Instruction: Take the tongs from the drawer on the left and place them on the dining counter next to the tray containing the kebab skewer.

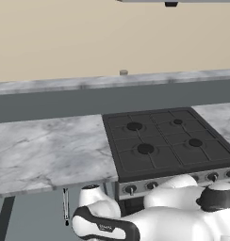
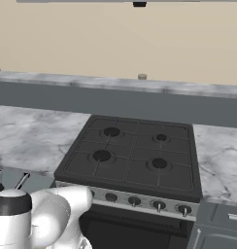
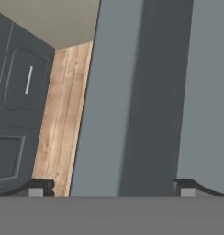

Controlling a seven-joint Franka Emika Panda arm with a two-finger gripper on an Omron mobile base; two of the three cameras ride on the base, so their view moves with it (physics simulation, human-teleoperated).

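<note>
The drawer (image 1: 36, 217) stands pulled out under the marble counter left of the stove, showing its plain grey inside (image 2: 40, 180). The tongs (image 1: 66, 205), thin and silvery with a dark tip, lie in it near its middle. My arm bends low in front of the stove. In the hand view my gripper (image 3: 113, 189) is open, its dark fingertips (image 3: 40, 187) wide apart with nothing between them. Flat grey drawer panels (image 3: 109, 101) stand close ahead. The dining counter, the tray and the kebab skewer are out of view.
A black four-burner stove (image 1: 166, 139) with a row of knobs sits between marble counters (image 1: 46, 148). A raised dark grey ledge (image 1: 65, 101) behind carries a small pale cylinder (image 1: 123, 72). The hand view shows wood floor (image 3: 63, 114) and dark cabinet doors (image 3: 22, 87).
</note>
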